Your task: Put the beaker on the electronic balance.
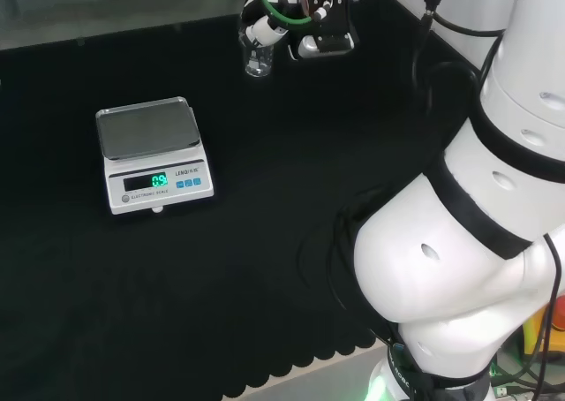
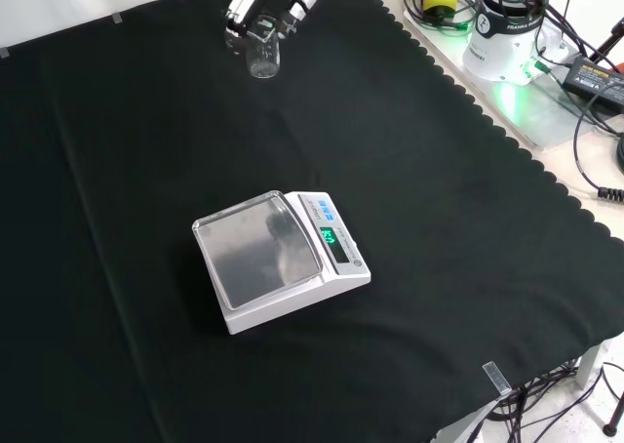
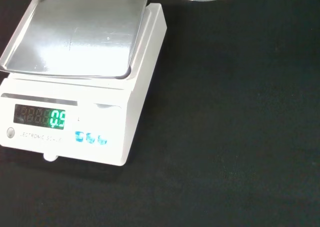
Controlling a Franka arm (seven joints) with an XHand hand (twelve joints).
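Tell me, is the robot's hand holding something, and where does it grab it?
Yes. The hand holds the clear beaker, with its fingers curled round the upper part near the rim.

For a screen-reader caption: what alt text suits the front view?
A robot hand curls around a clear beaker at the top of a black cloth. A white electronic balance with a bare metal pan sits mid-cloth.

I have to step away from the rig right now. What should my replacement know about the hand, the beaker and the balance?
Hand: at the far edge of the cloth in the front view, fingers curled round the beaker.
Beaker: clear glass, upright, well above the cloth.
Electronic balance: mid-cloth, display lit, steel pan bare.
Done: beaker grasped.
Left: carry it over, set it on the pan, release.
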